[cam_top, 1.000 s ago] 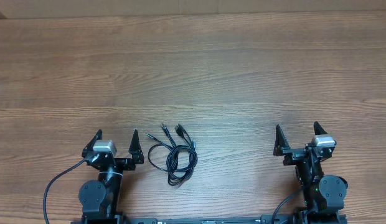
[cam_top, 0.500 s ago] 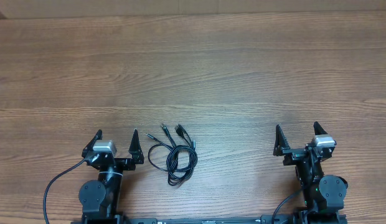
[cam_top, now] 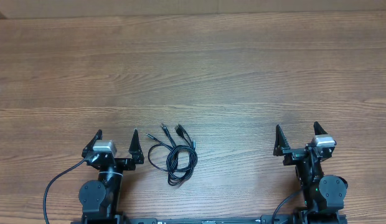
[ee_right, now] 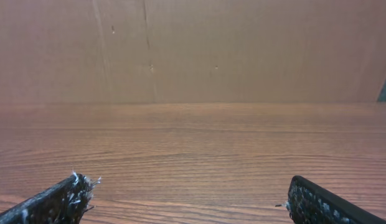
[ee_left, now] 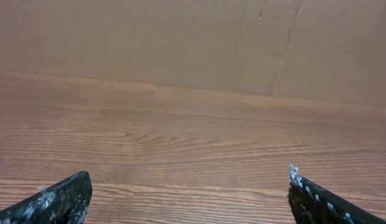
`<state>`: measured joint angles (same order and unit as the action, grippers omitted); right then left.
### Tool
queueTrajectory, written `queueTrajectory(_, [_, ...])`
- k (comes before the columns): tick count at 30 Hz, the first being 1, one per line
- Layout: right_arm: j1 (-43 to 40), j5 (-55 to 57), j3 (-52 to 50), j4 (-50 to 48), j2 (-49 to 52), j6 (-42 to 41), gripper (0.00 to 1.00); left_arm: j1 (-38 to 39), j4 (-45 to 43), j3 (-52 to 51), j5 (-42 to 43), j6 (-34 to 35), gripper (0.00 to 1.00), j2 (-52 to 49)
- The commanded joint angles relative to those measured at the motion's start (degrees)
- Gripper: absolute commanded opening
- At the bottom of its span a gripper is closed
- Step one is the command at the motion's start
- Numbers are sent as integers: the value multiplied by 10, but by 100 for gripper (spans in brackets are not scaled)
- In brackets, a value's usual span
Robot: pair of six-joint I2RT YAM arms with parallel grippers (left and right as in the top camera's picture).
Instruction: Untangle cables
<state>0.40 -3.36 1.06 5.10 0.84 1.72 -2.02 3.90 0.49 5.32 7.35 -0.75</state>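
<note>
The cables [cam_top: 174, 155] lie as one small bundle of thin black cords on the wooden table [cam_top: 199, 74], looped together, with small plugs fanning out at the bundle's upper end. My left gripper [cam_top: 116, 134] stands open just left of the bundle, a short gap apart from it. Far to the right, my right gripper [cam_top: 297, 129] is open too, with nothing between its fingers. In the left wrist view, the left gripper [ee_left: 188, 182] frames only bare wood. The right wrist view shows the same for the right gripper [ee_right: 190, 182]. The cables are out of view in both wrist views.
A brown cardboard wall [ee_left: 193, 37] rises along the table's far edge, also seen as the cardboard wall [ee_right: 193, 50] in the right wrist view. A thicker black arm wire [cam_top: 56, 183] curves beside the left arm's base.
</note>
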Motion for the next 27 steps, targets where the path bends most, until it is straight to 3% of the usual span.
queueTrajectory(1, [-2, 8, -6, -4, -7, 2, 100, -3, 2, -2, 3, -5, 100, 5])
queueTrajectory(27, [-2, 7, -6, -4, -7, 2, 100, -3, -15, 22, 22, -27, 100, 5])
